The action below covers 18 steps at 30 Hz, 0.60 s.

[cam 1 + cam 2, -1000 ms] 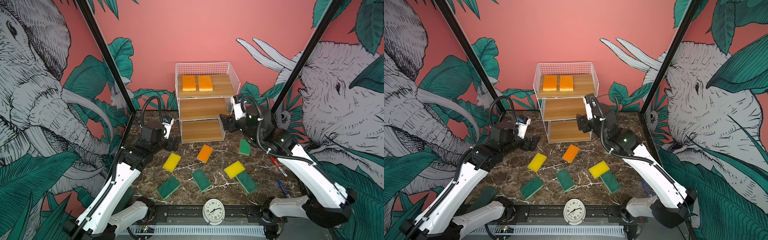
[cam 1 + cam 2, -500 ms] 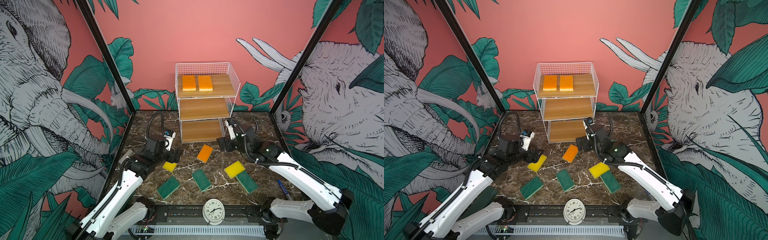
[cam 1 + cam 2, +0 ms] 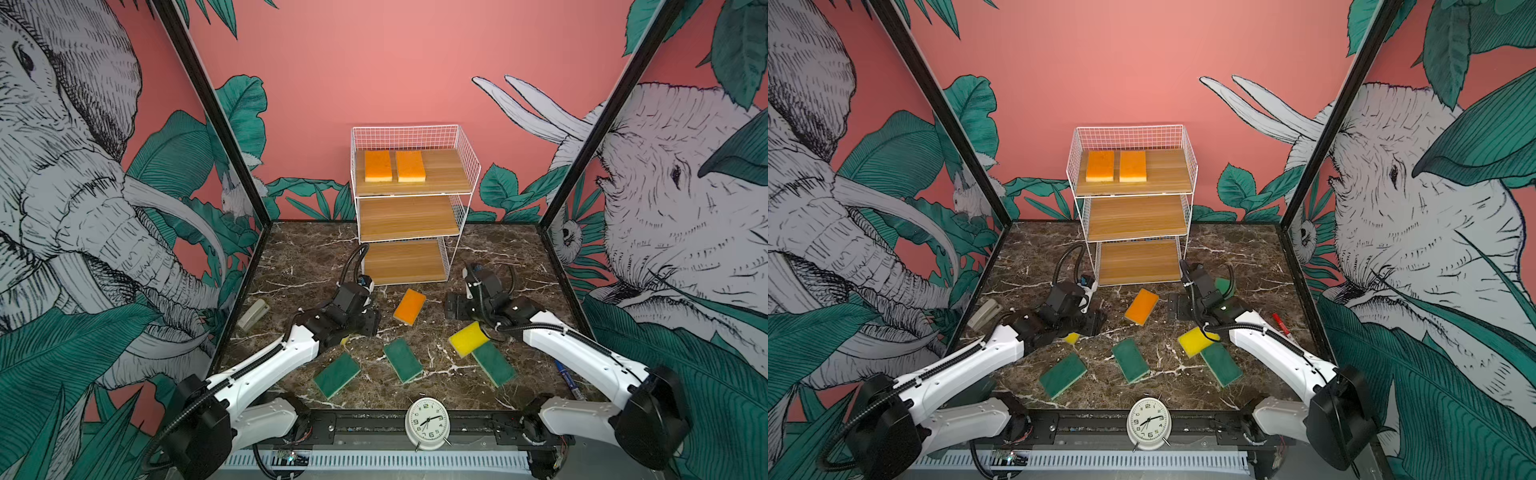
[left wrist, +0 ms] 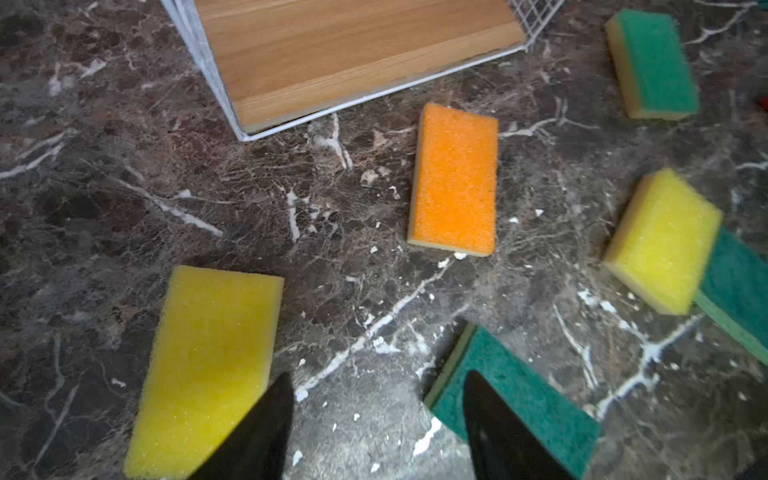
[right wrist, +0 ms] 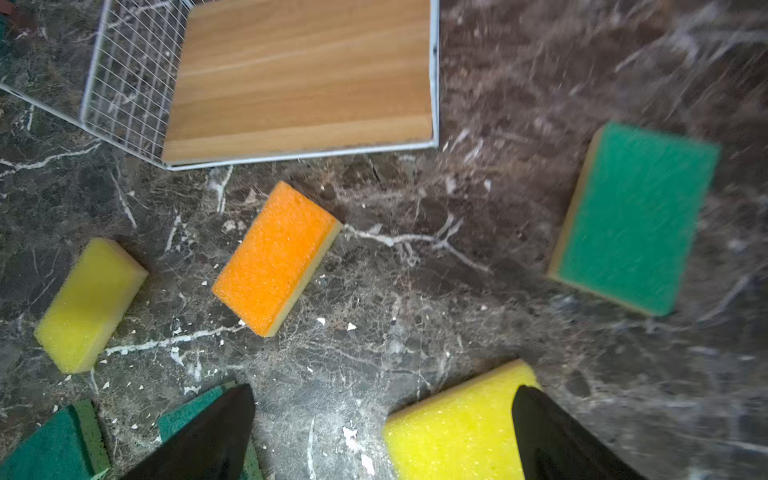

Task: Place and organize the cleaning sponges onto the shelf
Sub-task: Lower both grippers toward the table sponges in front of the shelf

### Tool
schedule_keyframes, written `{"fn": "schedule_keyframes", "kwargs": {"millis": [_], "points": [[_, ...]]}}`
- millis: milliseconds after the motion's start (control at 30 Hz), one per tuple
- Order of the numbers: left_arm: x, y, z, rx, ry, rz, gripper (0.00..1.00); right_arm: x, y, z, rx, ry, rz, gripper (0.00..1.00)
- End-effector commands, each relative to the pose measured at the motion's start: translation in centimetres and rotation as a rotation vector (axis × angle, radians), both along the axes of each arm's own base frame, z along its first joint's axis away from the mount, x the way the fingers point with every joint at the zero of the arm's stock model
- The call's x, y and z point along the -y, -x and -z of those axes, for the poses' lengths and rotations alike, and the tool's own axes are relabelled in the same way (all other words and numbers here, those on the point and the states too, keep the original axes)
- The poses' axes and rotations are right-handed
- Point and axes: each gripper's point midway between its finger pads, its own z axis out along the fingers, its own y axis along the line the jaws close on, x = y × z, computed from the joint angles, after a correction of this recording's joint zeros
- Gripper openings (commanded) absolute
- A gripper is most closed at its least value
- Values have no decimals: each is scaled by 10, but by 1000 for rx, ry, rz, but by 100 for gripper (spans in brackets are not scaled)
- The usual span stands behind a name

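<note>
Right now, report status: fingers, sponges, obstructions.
Left gripper, right gripper: fingers open, empty. Two orange rectangular foam sponges on top tier of white wire shelf; seven loose on marble table. Nothing blocks shelf.

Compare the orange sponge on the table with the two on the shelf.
The table sponge lies on marble; the shelf sponges on the top board. The table sponge sits askew, alone; the shelf sponges sit side by side, squared up. All lie flat, orange up, pale foam beneath.

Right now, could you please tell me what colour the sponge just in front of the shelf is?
Orange sponge, paler underside; clearest in the left wrist view.
</note>
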Motion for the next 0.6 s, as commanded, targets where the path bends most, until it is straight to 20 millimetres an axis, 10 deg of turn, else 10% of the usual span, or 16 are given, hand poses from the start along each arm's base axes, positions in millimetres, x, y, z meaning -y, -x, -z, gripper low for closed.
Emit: {"fn": "schedule_keyframes", "kwargs": {"millis": [0, 567], "points": [[-11, -17, -2, 73, 38, -142, 47, -14, 2, 12, -43, -140, 63, 98], [21, -54, 44, 68, 109, -247, 32, -24, 1, 35, -60, -171, 44, 92]]}}
